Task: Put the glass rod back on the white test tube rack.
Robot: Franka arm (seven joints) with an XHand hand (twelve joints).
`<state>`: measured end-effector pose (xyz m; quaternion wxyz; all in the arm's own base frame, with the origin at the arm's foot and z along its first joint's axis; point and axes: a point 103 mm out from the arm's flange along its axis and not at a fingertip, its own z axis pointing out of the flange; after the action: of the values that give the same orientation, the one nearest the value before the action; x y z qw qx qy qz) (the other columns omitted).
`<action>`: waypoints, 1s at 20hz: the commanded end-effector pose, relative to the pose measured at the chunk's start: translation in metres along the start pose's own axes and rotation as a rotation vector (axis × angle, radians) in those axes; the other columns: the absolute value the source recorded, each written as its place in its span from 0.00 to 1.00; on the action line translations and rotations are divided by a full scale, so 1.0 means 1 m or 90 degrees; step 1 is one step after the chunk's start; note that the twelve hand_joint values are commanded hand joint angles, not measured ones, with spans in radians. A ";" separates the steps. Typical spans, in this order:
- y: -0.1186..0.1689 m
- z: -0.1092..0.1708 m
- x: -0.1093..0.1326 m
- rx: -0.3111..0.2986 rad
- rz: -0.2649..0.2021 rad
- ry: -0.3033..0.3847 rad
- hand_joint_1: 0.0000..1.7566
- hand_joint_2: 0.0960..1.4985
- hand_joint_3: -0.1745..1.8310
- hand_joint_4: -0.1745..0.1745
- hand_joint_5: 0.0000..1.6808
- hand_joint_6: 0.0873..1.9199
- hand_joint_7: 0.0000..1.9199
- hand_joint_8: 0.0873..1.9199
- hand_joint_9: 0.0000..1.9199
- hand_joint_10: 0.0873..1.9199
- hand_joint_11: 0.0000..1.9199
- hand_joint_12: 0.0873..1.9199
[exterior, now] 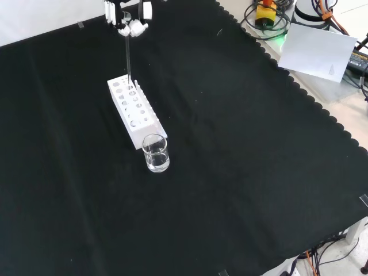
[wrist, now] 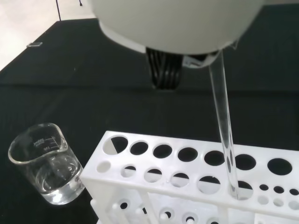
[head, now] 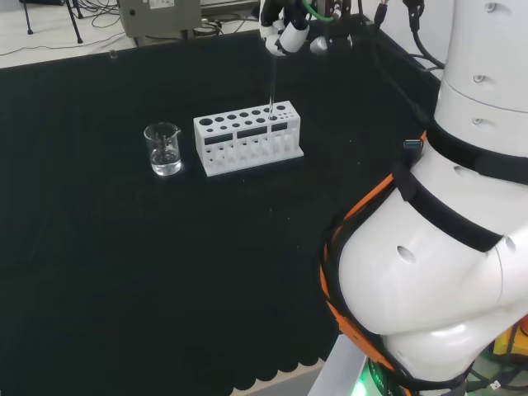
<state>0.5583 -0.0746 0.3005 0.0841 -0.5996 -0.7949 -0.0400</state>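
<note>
Clearly, the glass rod (wrist: 223, 126), thin, stiff, smooth and judged light, slippery and breakable, is pinched near its top by the hand (head: 285, 33) and held upright, its tip in a hole of the white rack (head: 247, 136) beside the beaker (head: 163, 148).

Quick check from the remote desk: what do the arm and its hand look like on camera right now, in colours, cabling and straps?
The arm is glossy white with rounded links, ringed by black straps and trailing an orange cable along its side; small round holes mark its shells. The hand is black and white with white fingertips, and a green cable runs behind it. In the wrist view a blurred white rounded part and black ribbed cables show.
</note>
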 end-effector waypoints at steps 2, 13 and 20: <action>0.012 0.020 -0.002 0.019 -0.009 0.002 0.75 0.25 0.64 0.00 0.77 0.32 0.64 0.62 0.87 0.50 0.90 0.42; 0.030 0.038 -0.009 0.039 -0.002 0.002 0.75 0.25 0.64 0.00 0.77 0.32 0.64 0.62 0.87 0.50 0.90 0.42; 0.039 0.043 -0.013 0.046 0.007 -0.007 0.75 0.25 0.64 0.00 0.77 0.32 0.64 0.62 0.87 0.50 0.90 0.42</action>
<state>0.5925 -0.0685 0.2580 0.1010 -0.5976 -0.7953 -0.0123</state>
